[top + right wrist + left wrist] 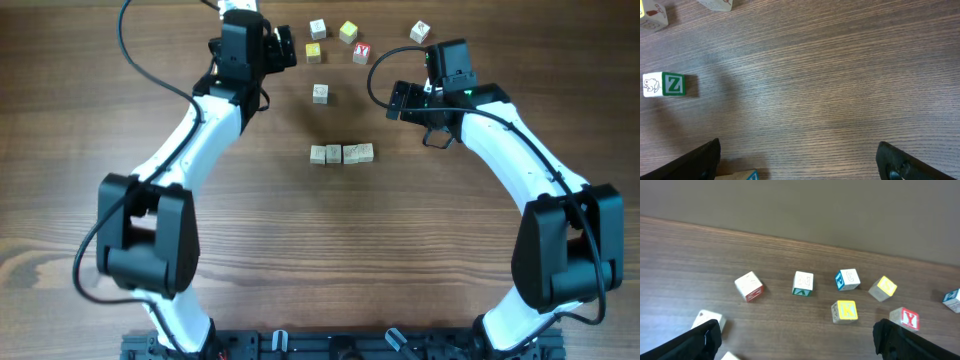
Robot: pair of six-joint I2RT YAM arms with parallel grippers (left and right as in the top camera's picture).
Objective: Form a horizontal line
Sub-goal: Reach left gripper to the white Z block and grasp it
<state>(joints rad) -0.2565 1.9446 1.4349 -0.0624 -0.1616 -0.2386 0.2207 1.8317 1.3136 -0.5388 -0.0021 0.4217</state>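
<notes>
Overhead alone shows the horizontal line (341,153), left fingers (702,341) spread, right fingers (692,164) spread

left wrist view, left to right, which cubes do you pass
pale wooden cube with a red side face → pale wooden cube with a green side face → wooden cube with a blue letter face → wooden cube with a yellow top → wooden cube with a red letter y

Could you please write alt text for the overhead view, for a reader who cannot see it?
A short row of pale wooden cubes lies on the wooden table between two white-and-black arms. Loose letter cubes are scattered beyond it, near the left pincer.
</notes>
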